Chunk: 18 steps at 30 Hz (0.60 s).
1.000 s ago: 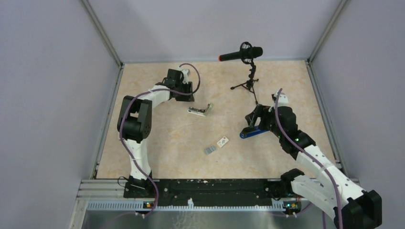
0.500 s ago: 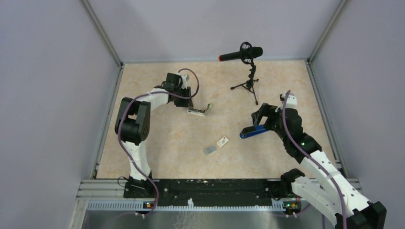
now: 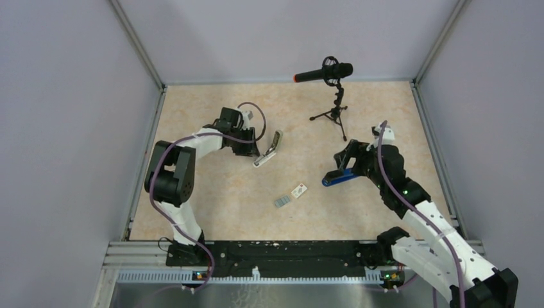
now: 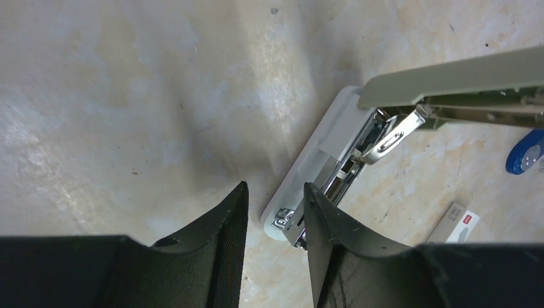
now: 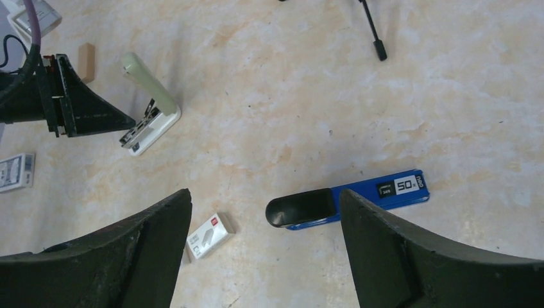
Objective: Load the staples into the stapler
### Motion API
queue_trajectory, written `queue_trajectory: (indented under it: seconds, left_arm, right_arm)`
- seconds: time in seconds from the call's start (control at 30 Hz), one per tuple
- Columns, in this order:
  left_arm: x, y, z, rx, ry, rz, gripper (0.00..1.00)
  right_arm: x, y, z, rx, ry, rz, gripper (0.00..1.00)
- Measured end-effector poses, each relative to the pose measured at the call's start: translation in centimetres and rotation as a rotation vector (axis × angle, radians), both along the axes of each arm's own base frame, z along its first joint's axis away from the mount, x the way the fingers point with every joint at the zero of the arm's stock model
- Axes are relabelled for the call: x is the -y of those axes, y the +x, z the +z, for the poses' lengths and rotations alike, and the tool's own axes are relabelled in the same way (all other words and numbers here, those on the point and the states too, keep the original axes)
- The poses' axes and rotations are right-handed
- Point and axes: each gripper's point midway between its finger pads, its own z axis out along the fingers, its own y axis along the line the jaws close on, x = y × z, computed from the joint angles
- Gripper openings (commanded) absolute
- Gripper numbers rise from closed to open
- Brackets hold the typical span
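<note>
Our left gripper [image 4: 275,187], jaws slightly apart, sits at the base end of the stapler [image 4: 319,151], which looks light, stiff, slick and hinged open, so we'd pinch its base by the long sides; right gripper [image 5: 264,192] gapes wide.

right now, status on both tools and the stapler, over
Left tool open, straddling base end of the stapler. Right tool open over the blue bar. Stapler hinged open; staples lying apart from it.
</note>
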Motion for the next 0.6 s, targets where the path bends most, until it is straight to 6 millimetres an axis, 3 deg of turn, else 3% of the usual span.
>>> queue_trajectory:
  seconds: [0.13,0.27,0.33,0.47,0.53,0.6]
  left_arm:
    - [0.0,-1.2,0.2,-0.014,-0.014,0.004,0.44]
    - [-0.3,-2.2,1.5,0.006,-0.024,0.02,0.6]
    - [-0.5,-2.2,3.0,0.042,-0.026,0.033,0.68]
    - [-0.9,-1.6,7.5,0.17,-0.04,0.051,0.75]
    - [-1.0,-1.7,9.7,0.235,-0.052,0.056,0.97]
    - [-1.4,-2.3,11.6,0.298,-0.063,0.058,0.99]
  right_arm:
    - [-1.0,-0.1,-0.2,-0.019,0.027,0.041,0.74]
    - [-2.1,-0.1,-0.5,-0.043,0.063,0.067,0.7]
    - [-3.0,-0.3,-0.7,-0.054,0.077,0.087,0.69]
    - [-5.2,-1.0,-1.5,-0.084,0.082,0.143,0.68]
    - [-6.6,-1.6,-2.0,-0.102,0.077,0.173,0.67]
    - [-7.9,-2.3,-2.6,-0.114,0.063,0.204,0.67]
